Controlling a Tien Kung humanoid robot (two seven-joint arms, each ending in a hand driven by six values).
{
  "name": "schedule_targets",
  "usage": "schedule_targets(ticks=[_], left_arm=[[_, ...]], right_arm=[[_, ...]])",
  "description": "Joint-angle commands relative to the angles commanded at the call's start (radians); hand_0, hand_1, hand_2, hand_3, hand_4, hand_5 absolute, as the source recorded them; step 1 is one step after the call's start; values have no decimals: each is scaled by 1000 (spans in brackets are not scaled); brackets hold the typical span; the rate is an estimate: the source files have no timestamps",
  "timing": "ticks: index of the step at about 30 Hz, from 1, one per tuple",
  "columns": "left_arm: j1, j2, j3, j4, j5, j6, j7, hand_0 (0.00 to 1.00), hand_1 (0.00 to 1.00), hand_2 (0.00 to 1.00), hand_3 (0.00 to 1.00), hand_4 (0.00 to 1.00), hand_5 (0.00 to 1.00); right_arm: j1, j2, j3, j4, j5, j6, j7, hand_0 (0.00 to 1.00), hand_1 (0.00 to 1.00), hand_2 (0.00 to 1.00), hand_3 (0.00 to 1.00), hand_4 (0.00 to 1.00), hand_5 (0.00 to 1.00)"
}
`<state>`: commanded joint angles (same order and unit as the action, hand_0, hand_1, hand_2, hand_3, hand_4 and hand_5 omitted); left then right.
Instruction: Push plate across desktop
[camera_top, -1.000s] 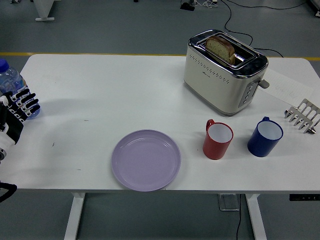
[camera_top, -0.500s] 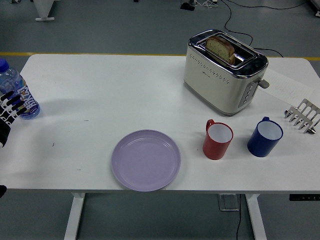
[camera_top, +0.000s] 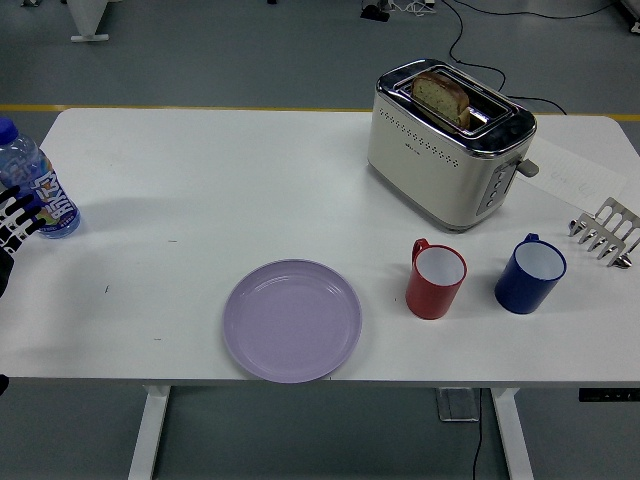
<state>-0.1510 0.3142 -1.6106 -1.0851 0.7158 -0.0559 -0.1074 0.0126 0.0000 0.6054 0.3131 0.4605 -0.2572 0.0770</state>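
Observation:
A lilac plate (camera_top: 292, 320) lies flat near the front edge of the white table (camera_top: 220, 170), a little left of centre. Only the tips of my left hand (camera_top: 14, 216) show at the far left edge, well left of the plate. Its fingers are stretched out and hold nothing. They sit just in front of a water bottle (camera_top: 32, 185). My right hand is out of the picture.
A red mug (camera_top: 436, 279) and a blue mug (camera_top: 531, 273) stand right of the plate. A toaster (camera_top: 448, 140) with bread in its slot sits behind them. A metal rack (camera_top: 606, 231) and a paper sheet (camera_top: 578, 172) lie at the right edge.
My left hand has drawn back to the left, from well over the table's edge to almost out of view. The plate and the other objects have not moved.

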Motion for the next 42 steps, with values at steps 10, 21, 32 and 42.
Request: schedule_targets(ticks=[10, 21, 32, 42], left_arm=[[-3, -1, -2, 5, 6, 5, -1, 676, 707, 699, 678, 477, 998], [-1, -17, -19, -19, -186, -6, 74, 565, 687, 690, 680, 477, 998], [3, -41, -9, -71, -637, 12, 112, 537, 663, 666, 673, 480, 998], [10, -50, -13, -77, -1002, 110, 51, 536, 660, 655, 671, 482, 998]], right_arm=[[4, 0, -9, -2, 11, 5, 4, 583, 503, 603, 596, 349, 621], [6, 0, -21, -4, 29, 11, 11, 583, 503, 603, 596, 348, 621], [8, 0, -29, -2, 38, 12, 14, 584, 503, 602, 595, 347, 621], [12, 0, -28, -3, 38, 11, 12, 584, 503, 604, 596, 346, 622]])
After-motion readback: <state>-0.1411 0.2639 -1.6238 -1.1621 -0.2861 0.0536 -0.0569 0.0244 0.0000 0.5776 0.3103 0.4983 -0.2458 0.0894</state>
